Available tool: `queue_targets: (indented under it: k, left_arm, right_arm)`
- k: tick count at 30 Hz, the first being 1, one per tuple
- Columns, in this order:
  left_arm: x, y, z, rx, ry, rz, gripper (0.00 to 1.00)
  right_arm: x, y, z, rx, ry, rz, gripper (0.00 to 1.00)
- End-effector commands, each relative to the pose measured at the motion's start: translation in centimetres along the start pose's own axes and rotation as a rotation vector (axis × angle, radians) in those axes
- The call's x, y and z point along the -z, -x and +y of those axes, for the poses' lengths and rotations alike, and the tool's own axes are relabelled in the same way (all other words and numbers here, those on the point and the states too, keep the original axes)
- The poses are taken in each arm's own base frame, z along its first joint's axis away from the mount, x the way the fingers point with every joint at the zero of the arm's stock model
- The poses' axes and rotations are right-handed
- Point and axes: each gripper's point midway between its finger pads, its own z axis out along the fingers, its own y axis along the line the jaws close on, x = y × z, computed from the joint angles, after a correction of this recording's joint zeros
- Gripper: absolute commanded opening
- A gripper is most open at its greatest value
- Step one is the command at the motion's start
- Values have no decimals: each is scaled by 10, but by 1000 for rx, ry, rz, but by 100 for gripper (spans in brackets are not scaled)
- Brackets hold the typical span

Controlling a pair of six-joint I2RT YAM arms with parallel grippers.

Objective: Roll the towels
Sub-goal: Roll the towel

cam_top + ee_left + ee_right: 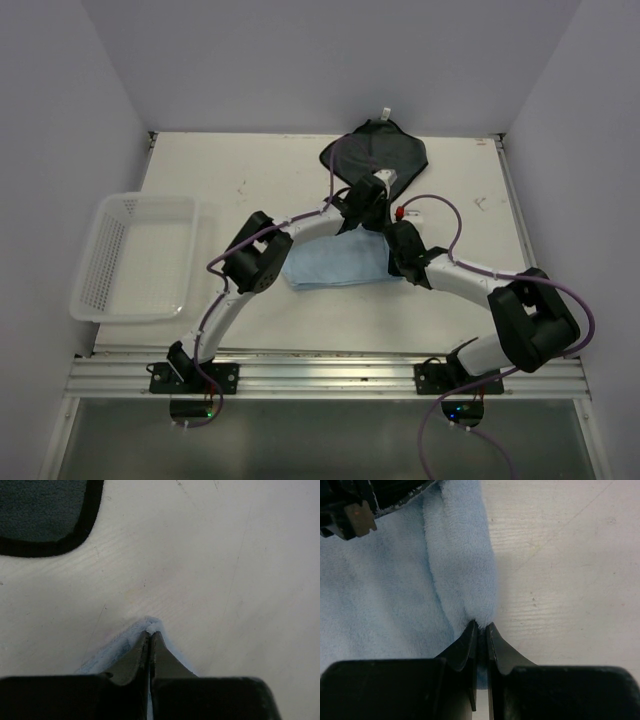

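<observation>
Towels occupy the middle of the white counter (240,170). The light blue towel (335,268) lies near the centre, partly under the two arms. The dark grey towel (385,155) lies beyond it toward the far edge, with a small white tag (383,112) at its far corner. Over the blue fabric, the left pincer (150,636) is clenched on a raised corner, a small peak of cloth caught between its tips. The right pincer (481,628) is clamped on the same towel's edge, where the fabric ridges into a fold. A white mesh basket (100,270) sits at the counter's left side, well apart from both cloths.
</observation>
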Motion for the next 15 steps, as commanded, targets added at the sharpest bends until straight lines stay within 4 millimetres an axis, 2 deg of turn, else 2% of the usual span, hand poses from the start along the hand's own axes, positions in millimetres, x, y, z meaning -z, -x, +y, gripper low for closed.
queue_targets:
  k: [1, 4, 6, 7, 9, 10, 12, 15]
  left_arm:
    - [-11, -53, 32, -18, 87, 147, 0]
    - [-7, -41, 27, -1, 66, 109, 0]
    - [1, -17, 14, 37, -7, 30, 0]
    - [4, -25, 17, 62, -25, 41, 0]
    - [15, 7, 5, 95, -111, -64, 0]
    - [18, 3, 5, 107, -140, -56, 0]
    - [26, 20, -6, 98, -222, -102, 0]
    - [33, 28, -13, 111, -310, -119, 0]
  right_arm:
    - [2, -3, 2, 16, 17, 8, 0]
    - [5, 1, 0, 10, 11, -6, 0]
    - [6, 1, -3, 17, -7, -9, 0]
    - [8, 3, -4, 23, -15, -13, 0]
    - [11, 6, -7, 50, -52, -28, 0]
    - [12, 8, -8, 61, -65, -35, 0]
    - [16, 11, -7, 99, -93, -56, 0]
    - [21, 12, -8, 136, -125, -64, 0]
